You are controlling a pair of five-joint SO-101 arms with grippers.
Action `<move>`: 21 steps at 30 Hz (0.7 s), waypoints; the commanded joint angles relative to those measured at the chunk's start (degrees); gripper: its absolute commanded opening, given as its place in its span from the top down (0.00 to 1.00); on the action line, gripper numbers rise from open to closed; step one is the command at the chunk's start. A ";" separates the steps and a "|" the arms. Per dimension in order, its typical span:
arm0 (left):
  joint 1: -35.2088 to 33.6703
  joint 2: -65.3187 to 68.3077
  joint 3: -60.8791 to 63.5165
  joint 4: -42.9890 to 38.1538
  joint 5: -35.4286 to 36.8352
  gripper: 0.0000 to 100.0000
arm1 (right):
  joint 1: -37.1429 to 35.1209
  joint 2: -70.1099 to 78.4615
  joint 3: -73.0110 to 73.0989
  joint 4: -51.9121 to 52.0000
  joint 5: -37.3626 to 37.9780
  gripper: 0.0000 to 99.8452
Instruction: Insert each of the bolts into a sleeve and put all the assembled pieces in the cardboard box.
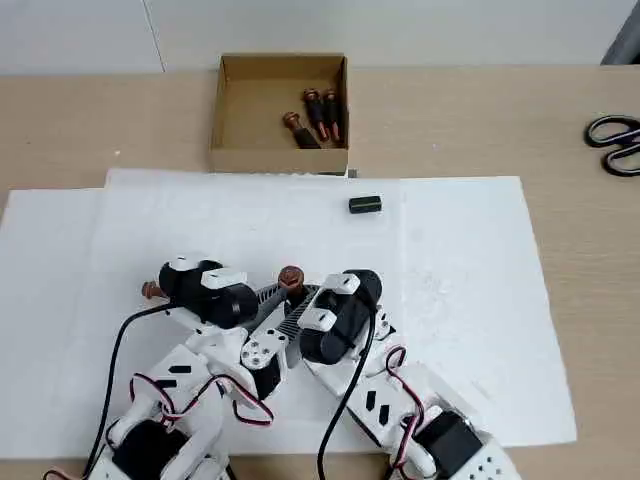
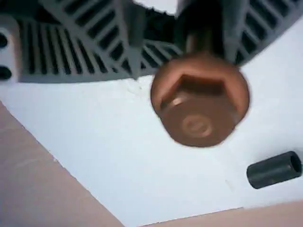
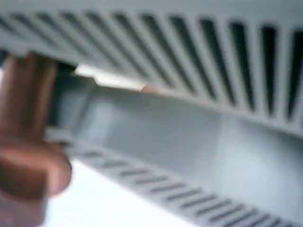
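Progress: three assembled pieces (image 1: 318, 115) lie in your box (image 1: 228, 110). One bolt (image 1: 290, 276) sits between left gripper (image 1: 277, 292) and right gripper (image 1: 298, 303), and you cannot tell which grips it. One sleeve (image 1: 365, 205) waits loose.

The bolt (image 2: 199, 106) is showing copper, the sleeve (image 2: 274, 169) black, the cardboard box (image 1: 278, 158) brown, the paper (image 1: 450, 280) is looking white.

gripper (image 2: 202, 28) is at bolt (image 2: 199, 101); black sleeve (image 2: 274, 169) lies apart.
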 commanded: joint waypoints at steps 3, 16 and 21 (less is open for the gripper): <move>-5.36 0.00 0.84 1.76 -4.92 0.88 | -0.04 -0.92 -2.46 -4.18 0.70 1.00; -7.21 -0.09 -1.98 1.76 -6.24 0.88 | 0.04 -0.92 -0.18 -4.18 0.70 1.00; -7.21 -0.09 -6.81 1.76 -5.27 0.88 | 0.04 -0.92 0.97 -4.53 0.70 1.00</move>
